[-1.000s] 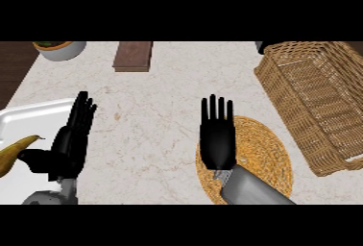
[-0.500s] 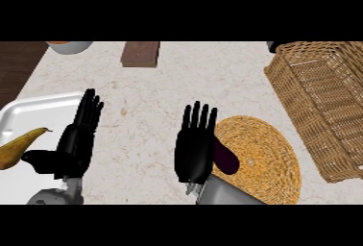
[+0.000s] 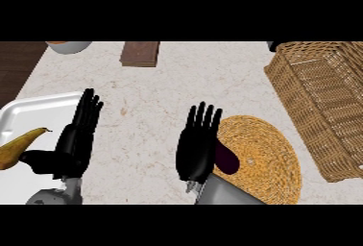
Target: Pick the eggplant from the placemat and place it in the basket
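While the eggplant (image 3: 227,158) is lying on the left part of the round woven placemat (image 3: 266,151), the right hand (image 3: 196,149) is hovering at the mat's left edge, fingers straight and spread, gripping nothing, partly hiding the eggplant. The left hand (image 3: 74,139) is sitting flat-fingered over the white tray (image 3: 32,113) at the counter's left edge, beside a pear (image 3: 18,146). The basket (image 3: 322,96) is standing at the counter's right edge.
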Controlling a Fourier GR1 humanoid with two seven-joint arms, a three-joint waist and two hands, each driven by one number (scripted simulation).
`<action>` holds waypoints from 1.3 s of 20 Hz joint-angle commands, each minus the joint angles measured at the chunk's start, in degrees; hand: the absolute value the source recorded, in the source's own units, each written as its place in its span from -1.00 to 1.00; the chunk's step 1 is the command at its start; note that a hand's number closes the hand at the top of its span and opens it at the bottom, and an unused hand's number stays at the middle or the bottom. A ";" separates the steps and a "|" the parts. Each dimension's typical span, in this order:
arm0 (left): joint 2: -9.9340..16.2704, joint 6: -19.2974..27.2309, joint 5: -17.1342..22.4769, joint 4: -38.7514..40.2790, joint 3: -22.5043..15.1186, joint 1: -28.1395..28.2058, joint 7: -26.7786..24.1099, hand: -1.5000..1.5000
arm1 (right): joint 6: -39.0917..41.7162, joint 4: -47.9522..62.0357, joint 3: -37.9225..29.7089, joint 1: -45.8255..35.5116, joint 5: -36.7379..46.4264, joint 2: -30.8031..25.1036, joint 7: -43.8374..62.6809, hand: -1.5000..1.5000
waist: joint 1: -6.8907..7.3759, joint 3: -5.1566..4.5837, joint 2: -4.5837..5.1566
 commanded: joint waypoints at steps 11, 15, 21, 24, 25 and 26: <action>0.29 -2.06 0.86 -0.42 1.42 0.20 -0.09 0.00 | 2.08 1.82 3.78 4.09 0.41 1.77 15.29 -1.00 | 0.11 0.10 0.46; -0.33 -0.87 -0.46 -0.65 1.02 0.24 0.11 0.00 | 2.31 2.74 3.58 3.28 2.53 1.77 15.29 -1.00 | -0.40 0.11 0.41; -0.25 -0.57 -1.42 -3.10 0.46 1.93 1.07 0.00 | 0.61 4.32 2.88 3.01 3.08 1.78 14.85 -1.00 | -0.11 0.15 0.40; -2.30 1.14 -3.41 -3.61 -1.50 3.55 -0.12 0.00 | 0.42 5.01 0.46 3.19 2.73 1.78 13.24 -1.00 | -0.23 0.16 0.40; -0.63 -0.67 -1.92 -4.06 0.01 4.15 0.29 0.00 | 0.02 4.78 1.64 5.04 4.57 1.78 13.36 -1.00 | -0.51 0.15 0.34; 0.78 -2.79 0.63 -3.16 2.83 4.16 -0.50 0.00 | -1.83 6.85 -0.05 4.70 5.44 1.78 12.11 -1.00 | -0.47 0.13 0.44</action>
